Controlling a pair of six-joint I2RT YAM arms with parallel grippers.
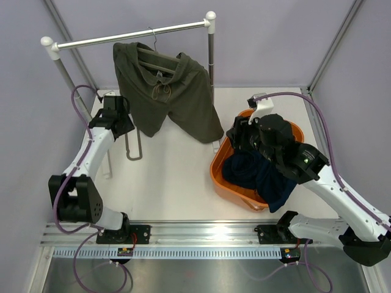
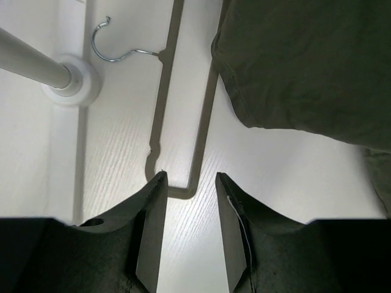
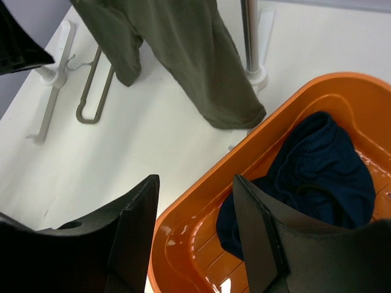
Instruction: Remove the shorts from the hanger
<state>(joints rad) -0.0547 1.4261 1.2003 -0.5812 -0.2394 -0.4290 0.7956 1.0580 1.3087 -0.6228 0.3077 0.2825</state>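
The olive-green shorts (image 1: 168,97) hang from a hanger (image 1: 157,60) on the rack's rail (image 1: 110,39), legs reaching down to the table. My left gripper (image 1: 122,122) is open and empty, well above the table just left of the shorts' left leg. In the left wrist view its fingertips (image 2: 190,178) frame the end of a spare hanger (image 2: 177,152) lying on the table, with a shorts leg (image 2: 305,67) at the upper right. My right gripper (image 1: 237,135) is open and empty above the orange basket's rim (image 3: 201,183). The shorts (image 3: 183,55) hang beyond it.
The orange basket (image 1: 244,194) at the right holds a dark blue garment (image 1: 256,174), also in the right wrist view (image 3: 317,171). The spare grey hanger (image 1: 133,149) lies on the table at the left. The rack's right post (image 1: 211,61) stands behind the basket. The left post's base (image 2: 70,79) is near the left gripper.
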